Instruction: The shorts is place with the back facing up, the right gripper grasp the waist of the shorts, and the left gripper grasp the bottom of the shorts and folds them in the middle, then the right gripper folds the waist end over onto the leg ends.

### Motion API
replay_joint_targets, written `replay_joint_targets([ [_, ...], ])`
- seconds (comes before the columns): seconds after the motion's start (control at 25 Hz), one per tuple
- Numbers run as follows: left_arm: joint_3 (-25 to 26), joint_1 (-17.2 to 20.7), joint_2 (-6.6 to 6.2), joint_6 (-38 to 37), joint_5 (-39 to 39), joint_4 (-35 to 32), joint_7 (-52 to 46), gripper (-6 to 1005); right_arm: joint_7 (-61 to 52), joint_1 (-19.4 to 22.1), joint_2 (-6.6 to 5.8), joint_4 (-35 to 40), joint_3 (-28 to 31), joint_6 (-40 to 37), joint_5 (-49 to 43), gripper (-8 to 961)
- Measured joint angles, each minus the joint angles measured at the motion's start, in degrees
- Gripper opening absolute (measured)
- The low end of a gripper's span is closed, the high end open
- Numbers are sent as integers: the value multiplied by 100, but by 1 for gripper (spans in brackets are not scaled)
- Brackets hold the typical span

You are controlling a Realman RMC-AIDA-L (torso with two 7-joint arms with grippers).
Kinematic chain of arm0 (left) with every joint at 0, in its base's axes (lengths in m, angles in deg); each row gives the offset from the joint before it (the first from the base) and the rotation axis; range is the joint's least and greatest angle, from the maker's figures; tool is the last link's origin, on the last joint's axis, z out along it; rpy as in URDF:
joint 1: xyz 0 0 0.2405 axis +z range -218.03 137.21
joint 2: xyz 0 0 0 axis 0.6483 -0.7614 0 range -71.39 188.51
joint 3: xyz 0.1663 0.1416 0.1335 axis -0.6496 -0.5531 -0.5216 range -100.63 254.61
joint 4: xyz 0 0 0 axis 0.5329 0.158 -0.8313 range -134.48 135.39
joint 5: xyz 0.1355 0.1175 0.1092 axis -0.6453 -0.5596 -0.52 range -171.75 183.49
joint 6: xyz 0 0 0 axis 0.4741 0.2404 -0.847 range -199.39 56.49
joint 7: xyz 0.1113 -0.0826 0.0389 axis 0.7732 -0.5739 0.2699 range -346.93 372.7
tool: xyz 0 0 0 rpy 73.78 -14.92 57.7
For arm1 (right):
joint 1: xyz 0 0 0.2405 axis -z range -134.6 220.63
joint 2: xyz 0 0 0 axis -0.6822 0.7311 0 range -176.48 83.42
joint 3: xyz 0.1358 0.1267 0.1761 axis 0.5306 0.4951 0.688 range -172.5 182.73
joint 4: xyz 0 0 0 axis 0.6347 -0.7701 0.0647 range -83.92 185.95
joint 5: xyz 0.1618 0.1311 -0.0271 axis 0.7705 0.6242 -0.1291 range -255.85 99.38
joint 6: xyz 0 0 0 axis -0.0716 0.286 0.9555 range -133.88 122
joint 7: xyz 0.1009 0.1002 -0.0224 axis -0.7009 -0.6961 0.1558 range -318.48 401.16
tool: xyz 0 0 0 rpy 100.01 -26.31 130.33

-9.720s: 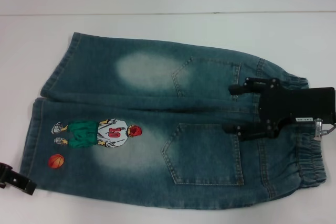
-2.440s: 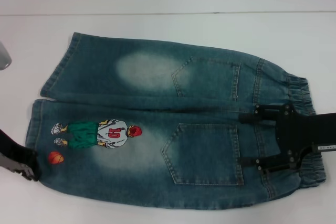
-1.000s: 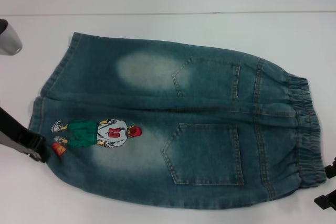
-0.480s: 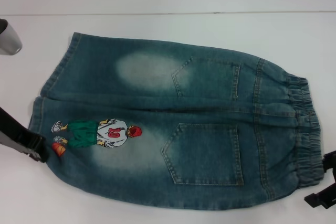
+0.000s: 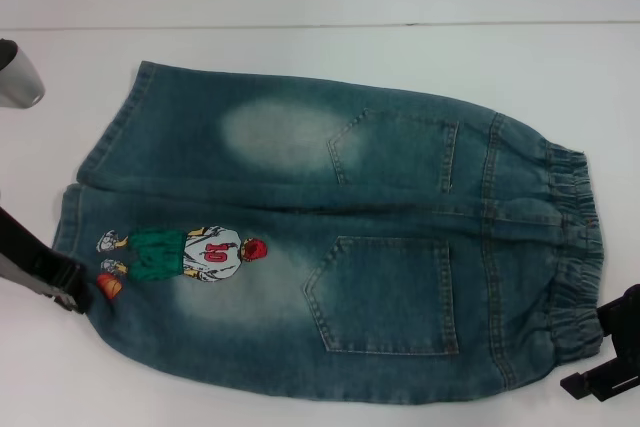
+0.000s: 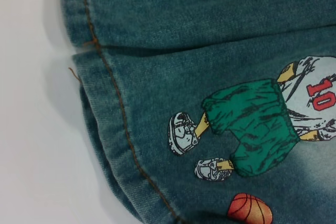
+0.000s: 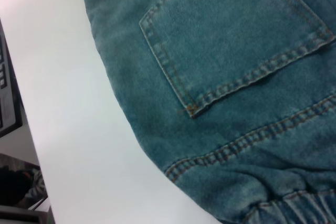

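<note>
Blue denim shorts [image 5: 330, 237] lie flat on the white table, back pockets up. The elastic waist [image 5: 575, 237] is at the right and the leg hems at the left. My left gripper [image 5: 70, 292] sits on the near leg's hem, covering part of the basketball print. The left wrist view shows that hem [image 6: 115, 129] and the printed player [image 6: 252, 129] up close. At the waist's near corner my right gripper [image 5: 608, 352] is open, one black finger on each side of the bunched waistband. A back pocket [image 7: 231, 40] and the waistband [image 7: 283, 203] fill the right wrist view.
The white table [image 5: 320, 57] extends beyond the shorts on all sides, with its far edge across the top. A grey part of the left arm [image 5: 15, 72] shows at the left edge. Dark equipment [image 7: 8, 103] stands past the table's near edge.
The right gripper, earlier over the waist, drew off to the near right corner and has now edged back in against the waistband, which bunches slightly. The left gripper has stayed at the leg hem.
</note>
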Motion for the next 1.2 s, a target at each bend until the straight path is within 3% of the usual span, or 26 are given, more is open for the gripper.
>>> replay_joint_targets([
  [0.08,0,-9,0,12,0,-1,0,84,-1,6,1,19,36,0,1,815],
  [0.32,1,-18,0,41,0,-5,8,83,6,5,-2,43,114,-21,54,573],
  [0.64,4,-7,21,71,1,-3,16,84,106,4,-33,77,172,-40,115,319],
  [0.84,208,-7,15,167,74,-51,157,85,351,14,-68,140,633,-49,174,121],
  [1.0,731,-21,29,228,331,-158,509,85,657,44,-113,186,1116,-37,445,63],
  [1.2,801,-37,43,608,612,-206,623,84,961,72,-89,282,1336,251,1018,50],
])
